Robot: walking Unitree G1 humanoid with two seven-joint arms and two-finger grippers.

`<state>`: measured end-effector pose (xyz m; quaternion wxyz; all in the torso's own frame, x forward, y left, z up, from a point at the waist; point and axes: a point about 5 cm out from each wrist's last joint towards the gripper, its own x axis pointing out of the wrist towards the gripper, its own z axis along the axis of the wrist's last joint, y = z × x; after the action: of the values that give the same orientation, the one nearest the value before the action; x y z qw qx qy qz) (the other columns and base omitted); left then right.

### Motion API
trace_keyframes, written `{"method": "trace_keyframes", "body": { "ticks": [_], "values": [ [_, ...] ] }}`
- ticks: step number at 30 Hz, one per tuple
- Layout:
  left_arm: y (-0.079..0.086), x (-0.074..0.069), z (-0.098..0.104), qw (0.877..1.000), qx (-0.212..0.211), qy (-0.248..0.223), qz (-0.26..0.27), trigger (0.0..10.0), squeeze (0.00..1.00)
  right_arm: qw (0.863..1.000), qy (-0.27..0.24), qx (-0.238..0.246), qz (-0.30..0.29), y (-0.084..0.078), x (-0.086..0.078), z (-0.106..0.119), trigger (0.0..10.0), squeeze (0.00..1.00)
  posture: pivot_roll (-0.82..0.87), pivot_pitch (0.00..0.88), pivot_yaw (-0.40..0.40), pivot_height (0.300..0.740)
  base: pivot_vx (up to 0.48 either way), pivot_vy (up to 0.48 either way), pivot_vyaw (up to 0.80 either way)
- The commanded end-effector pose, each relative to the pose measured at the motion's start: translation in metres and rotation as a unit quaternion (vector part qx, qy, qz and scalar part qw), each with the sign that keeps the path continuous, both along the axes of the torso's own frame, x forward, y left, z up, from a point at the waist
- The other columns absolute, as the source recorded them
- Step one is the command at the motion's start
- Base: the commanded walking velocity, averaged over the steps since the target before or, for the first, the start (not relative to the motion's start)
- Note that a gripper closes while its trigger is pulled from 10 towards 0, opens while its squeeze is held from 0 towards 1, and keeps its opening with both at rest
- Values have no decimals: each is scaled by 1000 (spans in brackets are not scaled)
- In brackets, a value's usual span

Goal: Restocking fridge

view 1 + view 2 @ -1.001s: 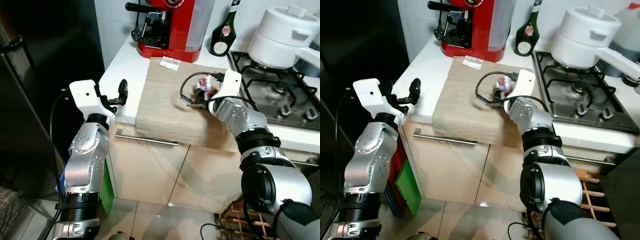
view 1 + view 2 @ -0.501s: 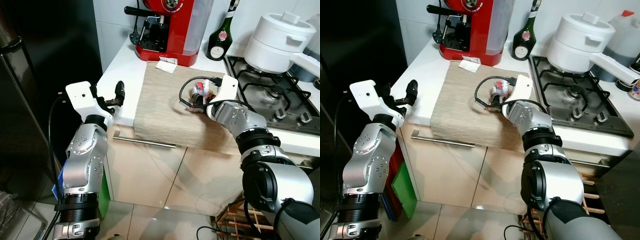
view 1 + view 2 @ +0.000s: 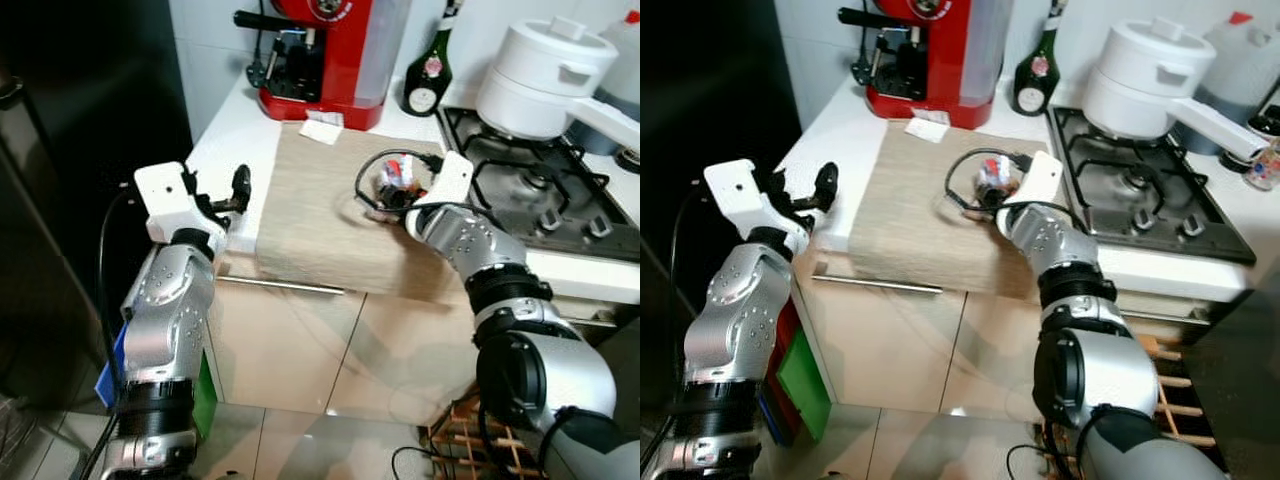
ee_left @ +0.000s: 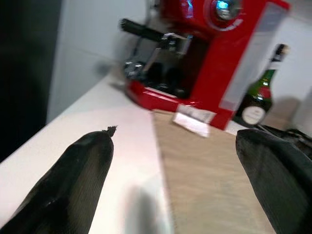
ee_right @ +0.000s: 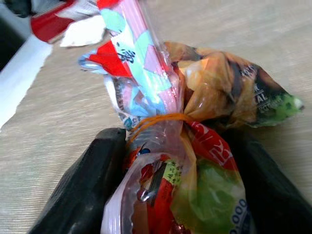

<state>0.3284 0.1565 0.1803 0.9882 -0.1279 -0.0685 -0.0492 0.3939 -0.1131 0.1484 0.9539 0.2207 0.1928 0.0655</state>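
Right claw [image 5: 170,195] pinching tied plastic snack bag [image 5: 195,122] on desk mat [image 3: 310,215]; bag's long axis along fingers. Left claw [image 4: 175,165] spread, empty, well apart.

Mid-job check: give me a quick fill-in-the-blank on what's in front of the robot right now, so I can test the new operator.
1. The right gripper has its fingers on either side of a tied plastic ____.
2. The bag lies on a beige ____ on the counter.
3. The coffee machine at the back is ____ in colour.
4. The left gripper hovers with its fingers ____.

Missing words: bag; cloth; red; open
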Motion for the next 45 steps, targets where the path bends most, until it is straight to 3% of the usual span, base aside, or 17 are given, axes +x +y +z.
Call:
{"method": "trace_keyframes", "body": {
  "ticks": [1, 2, 5, 7, 11, 13, 15, 16, 17, 19, 22, 23, 24, 27, 31, 45],
  "values": [
    [-7, 3, 0, 1000, 3, 5, -14, 10000, 0, 999, 28, -21, 13, 4, -8, -19, 0, 0, 8, 0, 7, 740, 0, 0, 0],
    [-11, 4, -1, 1000, 7, 6, -26, 10000, 0, 998, -15, -50, 27, 5, -5, -7, 0, 0, 11, 0, 12, 740, 0, 0, 0],
    [-14, 5, -1, 999, 13, 5, -33, 10000, 0, 997, -42, -69, 21, 2, -4, 0, 0, 0, 15, 0, 10, 740, 0, 0, 0],
    [-15, 5, 4, 999, 27, -6, -38, 10000, 0, 991, -98, -92, 2, -3, -1, 16, 0, 0, 32, 0, 6, 740, 0, 0, 0],
    [-9, 5, 5, 999, 35, -11, -34, 10000, 0, 967, -207, -145, -24, -5, -1, 45, 0, 0, 37, 0, 8, 740, 0, 0, 0],
    [-9, 4, 4, 999, 39, -9, -36, 10000, 0, 946, -263, -185, -39, -6, -6, 59, 0, 0, 37, 0, 15, 740, 0, 0, 0],
    [-9, 4, 4, 998, 41, -9, -38, 10000, 0, 941, -274, -194, -44, -6, -7, 62, 0, 0, 37, 0, 15, 740, 0, 0, 0],
    [-10, 4, 4, 998, 45, -10, -41, 10000, 0, 929, -295, -217, -59, -10, -10, 66, 0, 0, 39, 0, 19, 740, 0, 0, 0],
    [-11, 3, 3, 998, 49, -12, -44, 10000, 0, 908, -328, -245, -92, -17, -17, 71, 0, 0, 41, 0, 17, 740, 0, 0, 0],
    [-11, 3, 3, 998, 51, -12, -44, 10000, 0, 906, -330, -246, -101, -19, -20, 70, 0, 0, 43, 0, 15, 740, 0, 0, 0],
    [-12, 1, 6, 995, 82, -31, -43, 10000, 0, 865, -390, -287, -130, -27, -47, 64, 0, 0, 33, 0, 8, 740, 0, 0, 0],
    [-18, -1, 6, 994, 85, -37, -61, 10000, 0, 855, -396, -303, -144, -33, -55, 59, 0, 0, 24, 0, 11, 740, 0, 0, 0],
    [-18, -1, 6, 994, 85, -37, -61, 10000, 0, 855, -396, -303, -144, -33, -55, 59, 0, 0, 24, 0, 11, 740, 0, 0, 0],
    [-37, -9, 9, 988, 104, -58, -103, 10000, 0, 839, -387, -335, -181, -51, -75, 48, 0, 0, 9, 0, 15, 740, 0, 0, 0],
    [-45, -12, 8, 987, 103, -61, -106, 10000, 0, 822, -388, -369, -193, -61, -91, 39, 0, 0, -4, 0, 22, 740, 0, 0, 0],
    [-44, -12, 7, 988, 102, -62, -100, 10000, 0, 820, -383, -378, -195, -63, -93, 35, 0, 0, -4, 0, 22, 740, 0, 0, 0]
  ]
}}
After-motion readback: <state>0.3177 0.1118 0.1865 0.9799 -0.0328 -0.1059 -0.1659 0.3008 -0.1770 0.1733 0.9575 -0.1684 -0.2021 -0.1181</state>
